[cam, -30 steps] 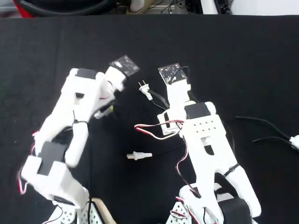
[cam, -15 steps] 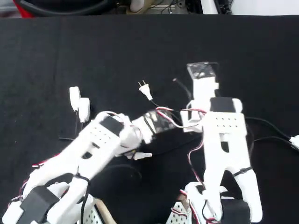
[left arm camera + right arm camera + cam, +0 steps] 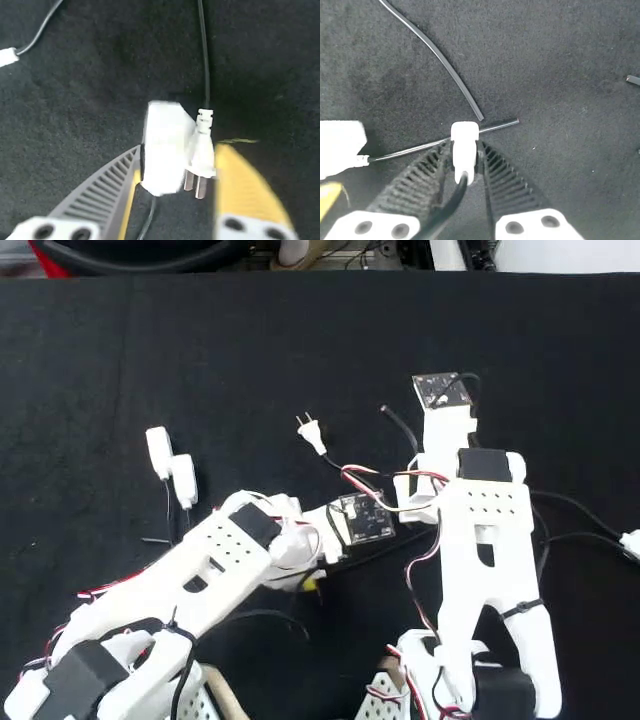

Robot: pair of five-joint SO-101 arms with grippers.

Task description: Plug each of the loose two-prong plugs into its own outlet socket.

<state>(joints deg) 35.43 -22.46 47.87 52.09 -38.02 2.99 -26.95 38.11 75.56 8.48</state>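
A white two-prong plug (image 3: 202, 155) lies on the black table next to a white block (image 3: 161, 147). My left gripper (image 3: 180, 149) is open around both, with its grey finger (image 3: 100, 200) beside the block and its yellow finger (image 3: 245, 190) beside the plug. In the high view the left gripper (image 3: 315, 580) is at the table's middle. My right gripper (image 3: 465, 145) is shut on a small white cable end (image 3: 464, 142) with no prongs showing. A second plug (image 3: 312, 432) lies loose farther back. Two white socket pieces (image 3: 160, 450) (image 3: 182, 478) lie at the left.
Black cables (image 3: 435, 50) cross the table around both grippers. Another white cable end (image 3: 630, 540) lies at the right edge. The right arm (image 3: 480, 540) stands close beside the left wrist (image 3: 360, 518). The table's back is open black cloth (image 3: 300, 330).
My left arm swung from the far left down to the table's middle, over the loose plug, uncovering the two socket pieces. My right arm shifted to the right.
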